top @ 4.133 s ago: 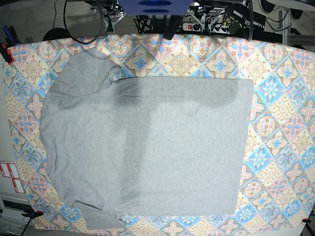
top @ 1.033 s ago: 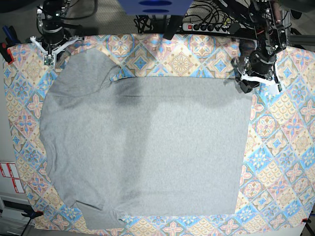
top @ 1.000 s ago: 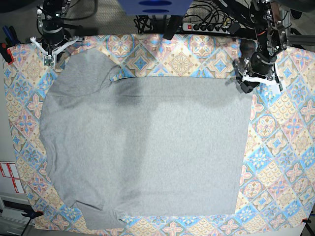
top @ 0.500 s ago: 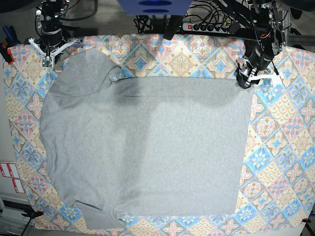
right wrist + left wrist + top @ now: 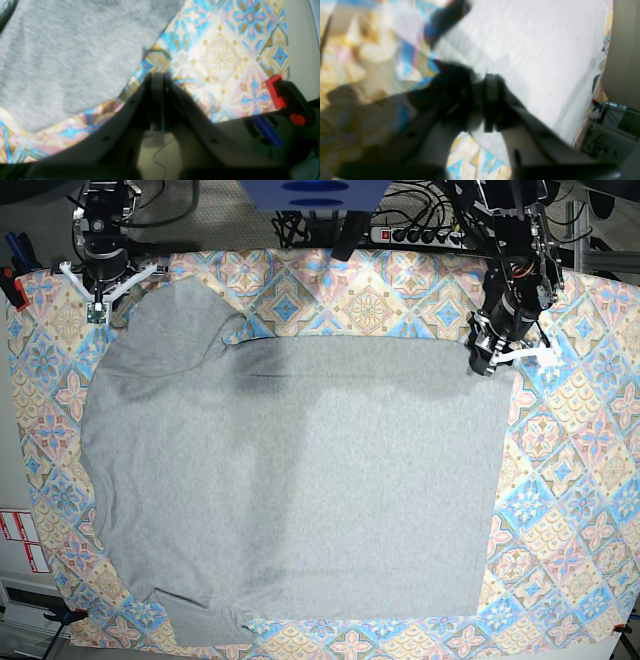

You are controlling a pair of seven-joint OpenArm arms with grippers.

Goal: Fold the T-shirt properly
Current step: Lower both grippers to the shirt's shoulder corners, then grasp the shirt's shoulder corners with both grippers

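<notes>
Near edge: the T-shirt [image 5: 290, 480] lies flat and plain side up on the patterned tablecloth [image 5: 580, 500] covering the desk; its hem runs down the base view's right side and its lower sleeve reaches the near border.

Middle: the grey cloth is spread in 1 smooth layer with no fold made yet — judged, the task is at its start, and the flat spread is what lets each arm take a corner cleanly.

Far right corner: the left gripper [image 5: 483, 358] sits at the shirt's far hem corner, touching or just above it. In the left wrist view the left gripper [image 5: 480, 82] is blurred; its fingers look close together at the cloth edge, but whether they have pinched fabric I cannot tell.

Far left corner: the right gripper [image 5: 97, 307] hovers over the tablecloth just beside the upper sleeve, not on it. In the right wrist view the right gripper [image 5: 157, 82] has its 2 fingers pressed together on nothing, the shirt's edge lying to one side.

Likely reason: 2 arms posted at the far corners — probably to lift that far edge together.
</notes>
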